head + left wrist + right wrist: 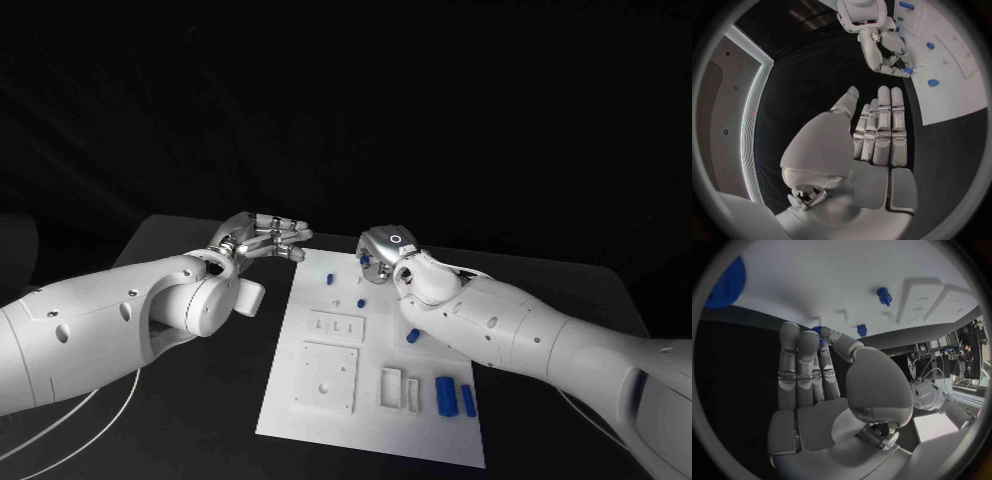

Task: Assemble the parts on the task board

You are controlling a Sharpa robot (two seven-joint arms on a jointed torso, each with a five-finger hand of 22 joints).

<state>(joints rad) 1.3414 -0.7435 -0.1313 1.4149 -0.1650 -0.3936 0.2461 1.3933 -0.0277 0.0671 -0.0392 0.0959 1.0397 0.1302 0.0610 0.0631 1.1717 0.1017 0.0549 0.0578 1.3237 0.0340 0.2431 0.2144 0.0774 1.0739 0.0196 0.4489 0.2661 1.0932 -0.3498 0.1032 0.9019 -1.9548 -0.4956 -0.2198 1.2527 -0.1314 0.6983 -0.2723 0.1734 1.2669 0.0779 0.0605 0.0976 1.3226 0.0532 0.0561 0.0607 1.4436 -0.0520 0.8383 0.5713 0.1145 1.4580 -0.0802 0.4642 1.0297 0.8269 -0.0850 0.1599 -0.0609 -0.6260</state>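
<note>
Parts for the assembly sit scattered on the white task board (pixel 361 400), which lies in the middle of my black table (pixel 173 240). From the head camera I count two blue bars (pixel 456 396) standing side by side near the board's near right corner, a small blue piece (pixel 414 336) just beside my right forearm, and another small blue piece (pixel 330 278) up near the far edge. Raised white fixture blocks (pixel 327 377) occupy the near left of the board.

My left hand (pixel 264 237) hovers off the board's far left corner, over the bare table. In its wrist camera the fingers (pixel 891 125) lie straight and close together with the thumb apart, and nothing is in the palm, so I read it as open and empty.

My right hand (pixel 384 255) is at the far edge of the board, reaching down. Its wrist camera shows the thumb and fingertips (pixel 820 342) meeting around a small blue part (pixel 817 331) at the board's edge; I take that as a pinch, though the part is mostly hidden behind the fingers. Close by in the same view, a blue peg (pixel 884 296) stands upright on the board, and another blue piece (pixel 861 330) sits near the thumb. A blue gear-like piece (pixel 726 282) shows at the rim.
</note>
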